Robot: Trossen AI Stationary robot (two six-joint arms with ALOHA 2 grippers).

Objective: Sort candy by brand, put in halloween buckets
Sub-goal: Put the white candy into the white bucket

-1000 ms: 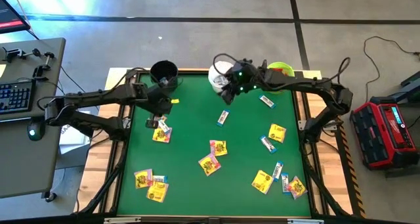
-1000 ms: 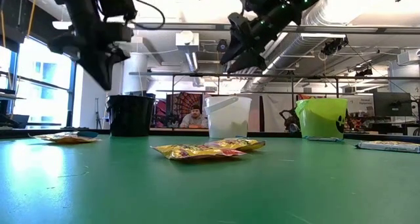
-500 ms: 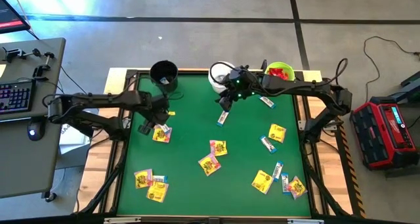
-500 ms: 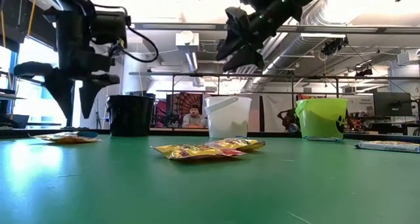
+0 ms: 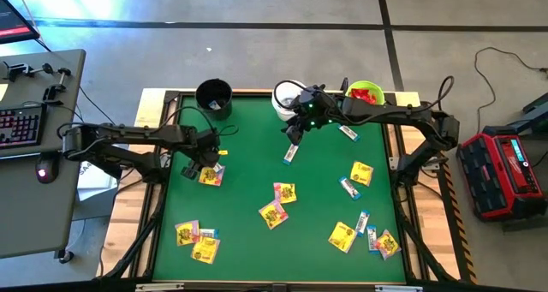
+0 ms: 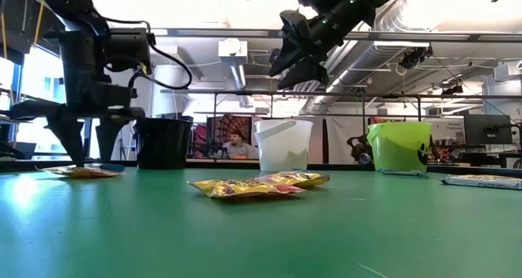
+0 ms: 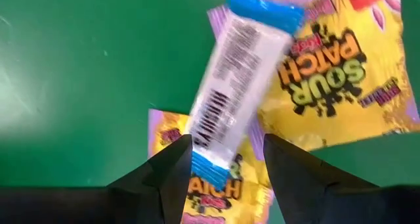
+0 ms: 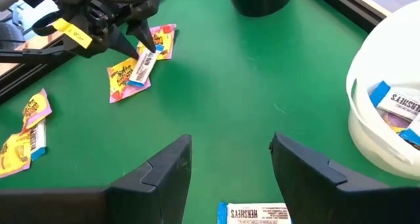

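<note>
Candy lies scattered over the green table [image 5: 248, 168]: yellow Sour Patch packets, slim white-and-blue Hershey's bars, all flat and small. One white-and-blue bar [image 7: 237, 86] with a barcode on its back lies slantwise across two yellow packets [image 7: 341, 86], and the left gripper [image 7: 223, 165] hangs straight over it, fingers spread, the bar's blue end showing in the gap between the two tips. Nothing is pinched. In the high view that left gripper [image 5: 196, 166] sits at the end of an arm stretched in from the table's left side, pointing down, with the black bucket [image 5: 213, 95] beyond it at the far edge.

The right gripper [image 5: 294, 136] is held higher, reaching in from the right side, its fingers also spread and holding nothing. Just below and ahead of it lies another Hershey's bar [image 8: 254, 213], face up between the fingertips' line of sight. The white bucket [image 8: 387, 112] stands close beside this gripper and already holds white-and-blue bars. The lime green bucket [image 5: 366, 94] stands a little farther along the far edge, with red packets showing inside.
</note>
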